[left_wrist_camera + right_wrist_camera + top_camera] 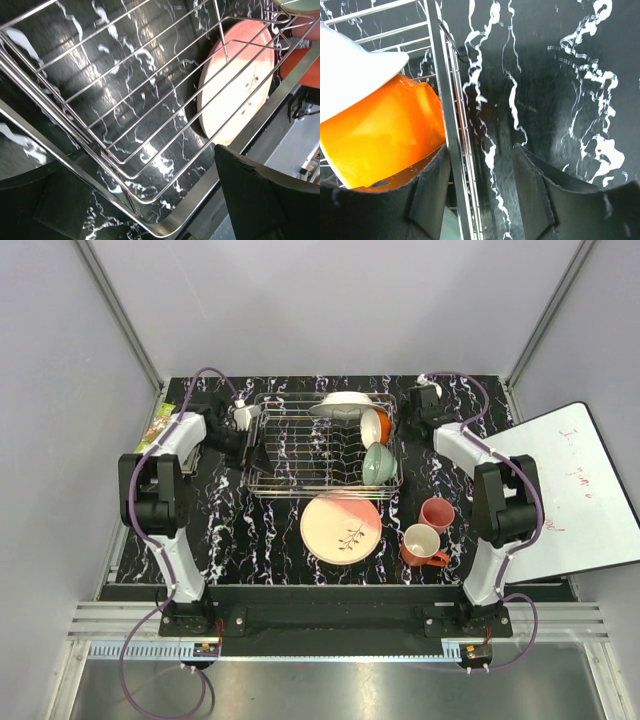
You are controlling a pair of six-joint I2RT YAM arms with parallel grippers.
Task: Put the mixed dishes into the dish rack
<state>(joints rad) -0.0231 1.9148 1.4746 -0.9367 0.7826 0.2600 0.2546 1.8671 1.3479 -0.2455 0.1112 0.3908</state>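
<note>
The silver dish rack (300, 455) stands mid-table. A white plate (345, 403), an orange bowl (377, 426) and a pale green bowl (379, 463) sit in its right part. On the table in front lie the peach-pink twig plate (341, 527), a pink cup (437, 513) and an orange mug (422, 545). My left gripper (250, 445) is wide open at the rack's left end, its jaws either side of the rack's corner (150, 200). My right gripper (480, 195) is open astride the rack's right rim (445, 100); one finger is inside next to the orange bowl (380, 135), the other outside.
A whiteboard (570, 490) leans at the table's right edge. A small green packet (157, 425) lies at the far left. Grey walls close in the back and sides. The twig plate (235, 95) shows through the rack wires in the left wrist view.
</note>
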